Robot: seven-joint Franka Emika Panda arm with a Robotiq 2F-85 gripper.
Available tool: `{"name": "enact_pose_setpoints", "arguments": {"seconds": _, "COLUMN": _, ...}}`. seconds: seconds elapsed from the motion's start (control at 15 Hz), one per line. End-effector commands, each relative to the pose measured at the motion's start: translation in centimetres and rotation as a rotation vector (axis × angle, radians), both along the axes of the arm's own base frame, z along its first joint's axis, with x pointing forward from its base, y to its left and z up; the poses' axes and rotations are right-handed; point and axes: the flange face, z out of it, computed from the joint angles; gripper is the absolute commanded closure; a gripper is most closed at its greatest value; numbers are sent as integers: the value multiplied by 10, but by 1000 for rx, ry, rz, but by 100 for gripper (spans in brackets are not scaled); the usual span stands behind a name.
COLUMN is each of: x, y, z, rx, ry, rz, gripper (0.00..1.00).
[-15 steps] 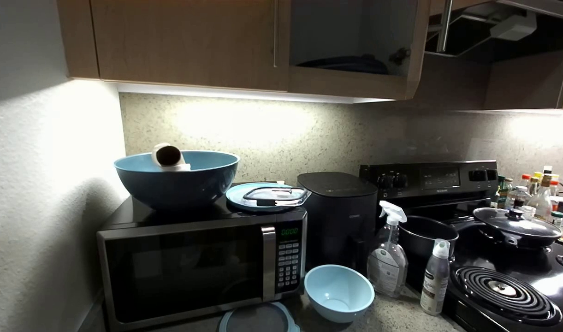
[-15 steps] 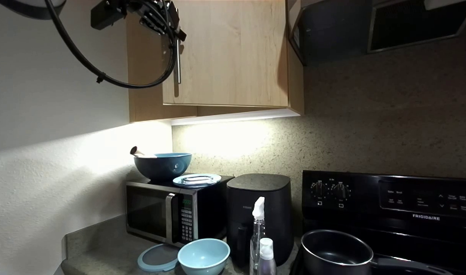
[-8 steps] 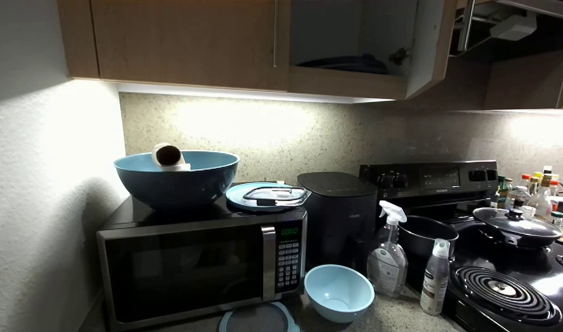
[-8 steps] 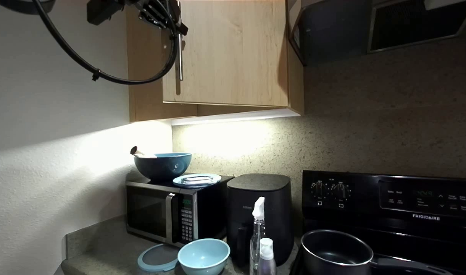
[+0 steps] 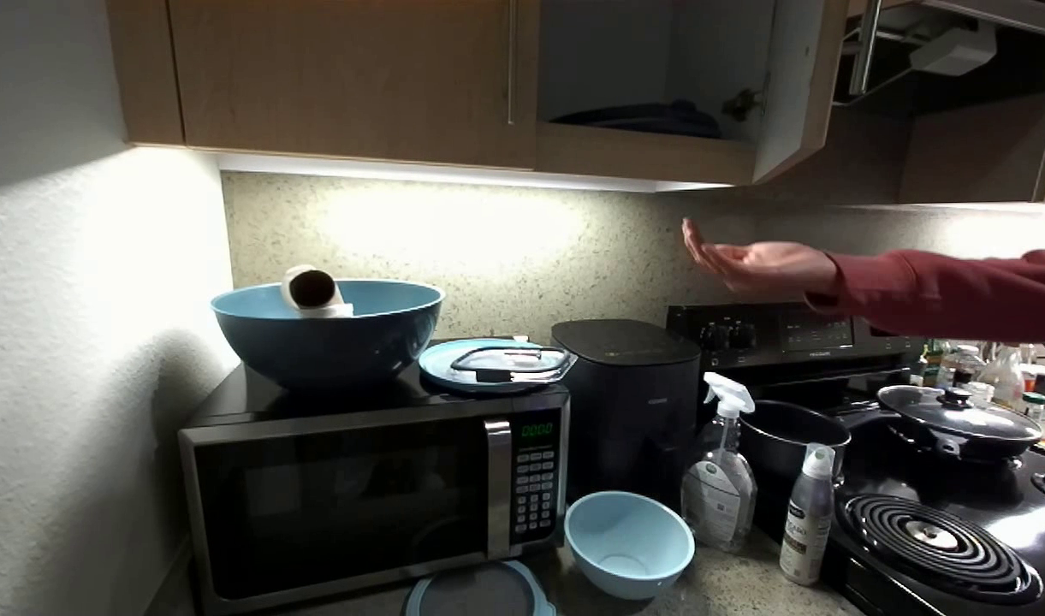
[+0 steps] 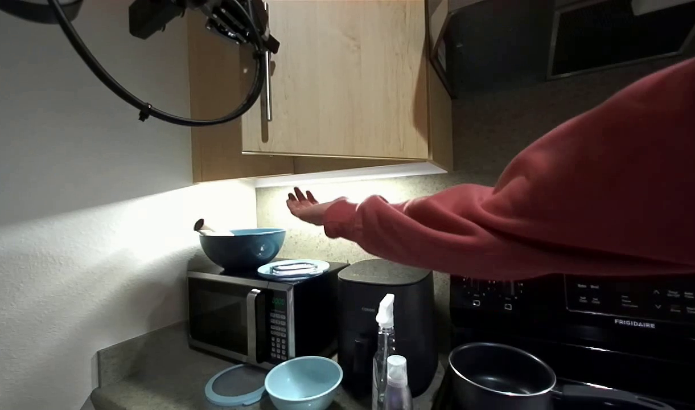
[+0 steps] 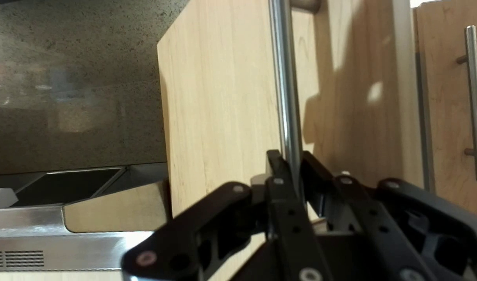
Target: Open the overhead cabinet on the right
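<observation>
Because the hinge (image 5: 742, 104) sits on the three o'clock side of the overhead cabinet (image 5: 650, 156), the pull has to work at the free edge of the door (image 6: 341, 80), where the bar handle (image 7: 285, 78) runs. Wrist view: hand (image 7: 292, 159) holding that bar, a finger (image 7: 279, 183) to each side, its body filling six o'clock; so narrow a straddle probably lets the round bar turn slightly as the door swings. Cabinet at one o'clock in an exterior view, door standing well out from it, a dark object (image 5: 642, 121) showing inside. My judgement: opening only partly done, more pulling likely next, then letting go; should a finger snag, the door could be dragged back. A person's red-sleeved arm (image 5: 941, 287), palm (image 5: 762, 267) turned up, at three o'clock in an exterior view and lower than the cabinet, touches nothing that I can see; purpose unclear, perhaps only a gesture. Light-blue bowl (image 5: 629, 552) at five o'clock and spray bottle (image 5: 719, 500) between four and five stand on the counter (image 5: 727, 590), well below the door, presumably out of its sweep.
</observation>
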Motion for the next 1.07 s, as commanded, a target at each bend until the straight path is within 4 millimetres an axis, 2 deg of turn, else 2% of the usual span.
{"name": "enact_pose_setpoints", "arguments": {"seconds": 0.0, "x": -4, "y": -17, "z": -10, "rx": -23, "ry": -16, "rz": -34, "gripper": 94}}
{"name": "enact_pose_setpoints", "arguments": {"seconds": 0.27, "x": -28, "y": -61, "z": -37, "rx": 7, "ry": -12, "rz": -145, "gripper": 94}}
{"name": "enact_pose_setpoints", "arguments": {"seconds": 0.53, "x": -60, "y": -90, "z": -54, "rx": 17, "ry": -36, "rz": -177, "gripper": 93}}
{"name": "enact_pose_setpoints", "arguments": {"seconds": 1.0, "x": -73, "y": -113, "z": -59, "rx": 12, "ry": -79, "rz": -121, "gripper": 94}}
